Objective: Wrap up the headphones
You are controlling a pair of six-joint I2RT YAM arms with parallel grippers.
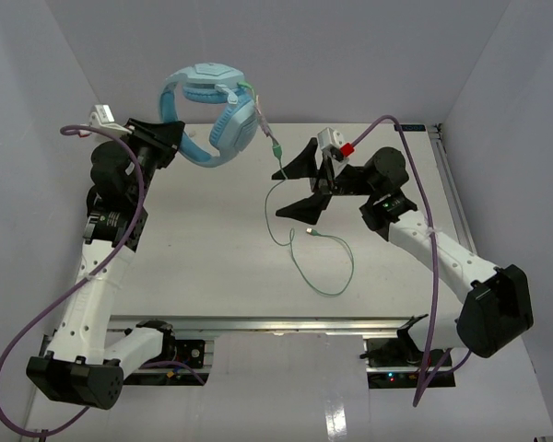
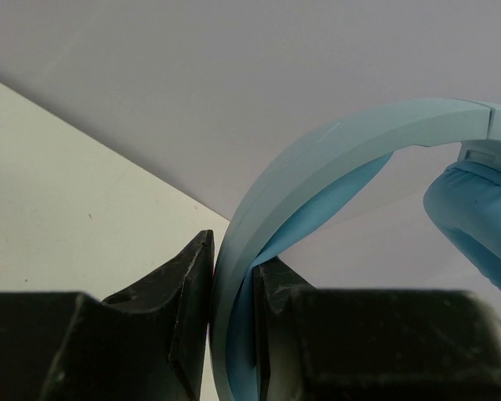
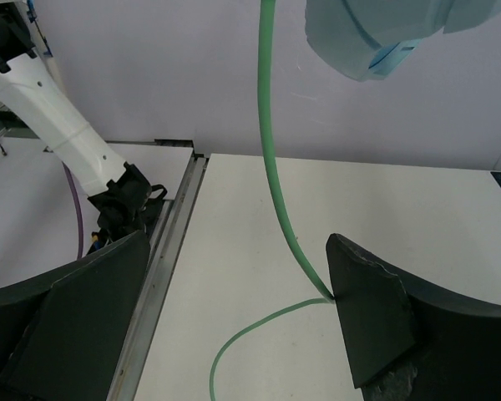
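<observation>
The light blue headphones (image 1: 212,110) hang in the air over the table's far left part. My left gripper (image 1: 170,140) is shut on their headband (image 2: 317,159), which runs up between the two black fingers (image 2: 188,301). One padded earcup (image 2: 476,217) shows at the right of the left wrist view. The thin green cord (image 1: 275,152) drops from an earcup to the table and lies there in loose loops (image 1: 327,267). My right gripper (image 1: 297,189) stands open around the hanging cord (image 3: 271,167). The cord bends against the inner edge of its right finger (image 3: 376,326). An earcup (image 3: 376,33) hangs above it.
A metal rail (image 1: 258,322) runs along the table's near edge, also visible in the right wrist view (image 3: 163,259). White walls enclose the back and sides. Purple robot cables (image 1: 37,331) trail beside both arms. The left arm's white link (image 3: 50,109) shows beyond the rail.
</observation>
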